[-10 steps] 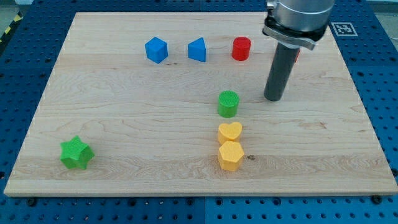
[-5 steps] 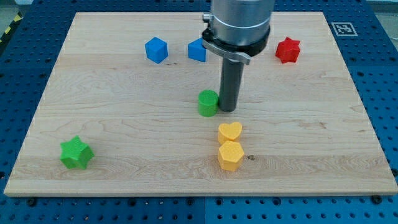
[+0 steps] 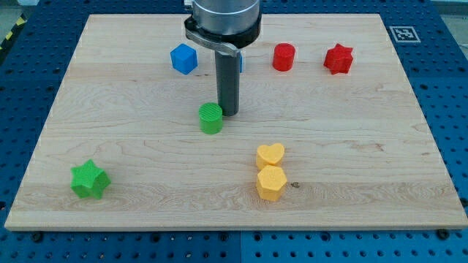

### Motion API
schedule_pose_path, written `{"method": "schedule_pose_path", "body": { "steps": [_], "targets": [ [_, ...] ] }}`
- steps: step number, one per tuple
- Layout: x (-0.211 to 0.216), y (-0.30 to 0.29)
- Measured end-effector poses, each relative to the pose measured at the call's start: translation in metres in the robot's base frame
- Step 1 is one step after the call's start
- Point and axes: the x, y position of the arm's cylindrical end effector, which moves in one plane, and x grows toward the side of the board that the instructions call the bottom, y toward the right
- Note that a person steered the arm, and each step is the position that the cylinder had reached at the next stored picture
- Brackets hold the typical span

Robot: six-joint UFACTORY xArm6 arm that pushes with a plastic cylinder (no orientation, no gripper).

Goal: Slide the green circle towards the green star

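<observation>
Pale wood-grain board on a blue pegboard. 2 green blocks, 2 yellow, 2 red, 2 blue; dark tip.

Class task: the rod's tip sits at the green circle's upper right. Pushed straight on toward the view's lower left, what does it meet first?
My tip would meet the green circle first, apparently already touching it; the green star lies far beyond.

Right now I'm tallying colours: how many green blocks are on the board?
2: the green circle near the middle, just left of my tip, and the green star at the view's bottom left.
</observation>
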Motion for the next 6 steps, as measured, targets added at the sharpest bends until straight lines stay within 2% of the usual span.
{"method": "schedule_pose_path", "body": {
  "steps": [2,6],
  "targets": [
    [0.024,-0.014],
    [0.044,-0.082]
  ]
}}
